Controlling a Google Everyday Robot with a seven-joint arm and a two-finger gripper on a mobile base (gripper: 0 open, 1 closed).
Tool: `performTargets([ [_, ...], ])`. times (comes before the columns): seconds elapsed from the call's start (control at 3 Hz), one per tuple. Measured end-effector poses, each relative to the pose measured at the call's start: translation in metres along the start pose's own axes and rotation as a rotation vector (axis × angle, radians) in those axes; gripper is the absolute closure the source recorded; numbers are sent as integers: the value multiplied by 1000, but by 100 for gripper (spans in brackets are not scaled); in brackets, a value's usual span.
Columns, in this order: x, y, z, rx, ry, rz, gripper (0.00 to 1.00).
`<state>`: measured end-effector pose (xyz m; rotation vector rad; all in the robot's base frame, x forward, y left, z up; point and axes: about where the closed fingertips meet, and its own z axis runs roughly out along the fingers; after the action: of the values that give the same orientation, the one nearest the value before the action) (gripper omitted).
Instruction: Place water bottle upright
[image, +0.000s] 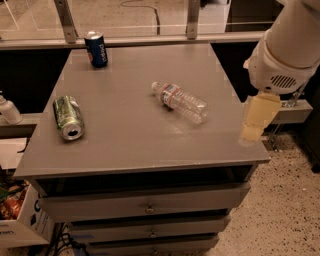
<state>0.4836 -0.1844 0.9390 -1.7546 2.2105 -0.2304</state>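
The water bottle (180, 101) is clear and ribbed, with a white cap and a red and blue banded label. It lies on its side near the middle of the grey table top (130, 145), with its cap pointing to the far left. My gripper (256, 119) hangs from the white arm (287, 47) over the table's right edge. It is to the right of the bottle, apart from it, and holds nothing that I can see.
A blue can (96, 49) stands upright at the far left corner. A green can (68, 117) lies on its side near the left edge. An opaque white bottle (9, 111) stands off the table at left. Drawers (145, 205) are below, with a cardboard box (20, 220) at the lower left.
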Motion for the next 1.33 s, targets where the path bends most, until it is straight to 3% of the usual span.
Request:
performTargets([
  [1.33,-42,-27,91,-62,69,86,0],
])
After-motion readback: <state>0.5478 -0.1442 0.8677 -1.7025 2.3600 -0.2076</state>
